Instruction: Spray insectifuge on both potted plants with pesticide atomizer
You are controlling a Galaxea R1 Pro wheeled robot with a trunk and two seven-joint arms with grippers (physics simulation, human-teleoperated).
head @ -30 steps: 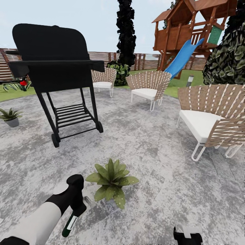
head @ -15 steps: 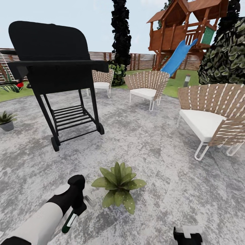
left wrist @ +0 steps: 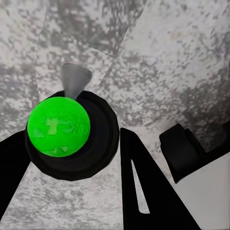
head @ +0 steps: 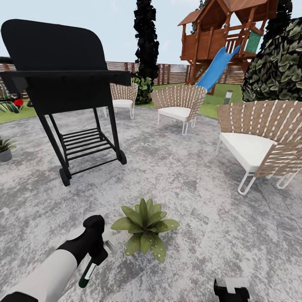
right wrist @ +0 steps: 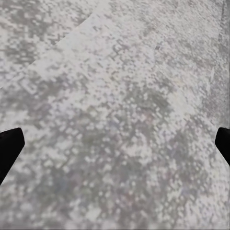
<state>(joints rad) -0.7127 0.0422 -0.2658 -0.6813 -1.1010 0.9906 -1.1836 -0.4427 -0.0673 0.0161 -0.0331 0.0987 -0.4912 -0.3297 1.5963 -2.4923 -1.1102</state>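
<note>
The pesticide atomizer (head: 88, 272) hangs in your left gripper (head: 95, 256), jaws clamped on its upper end, dark body and white band slanting down toward the paving (head: 201, 201). It looks small, rigid and light, likely slick, so hold it near the top as you do now. The nearer potted plant (head: 144, 226) sits just beside it on the right; the other potted plant (head: 5, 149) is well apart, past the black grill (head: 63, 84). Your right gripper (right wrist: 115, 143) hangs spread and empty.
</note>
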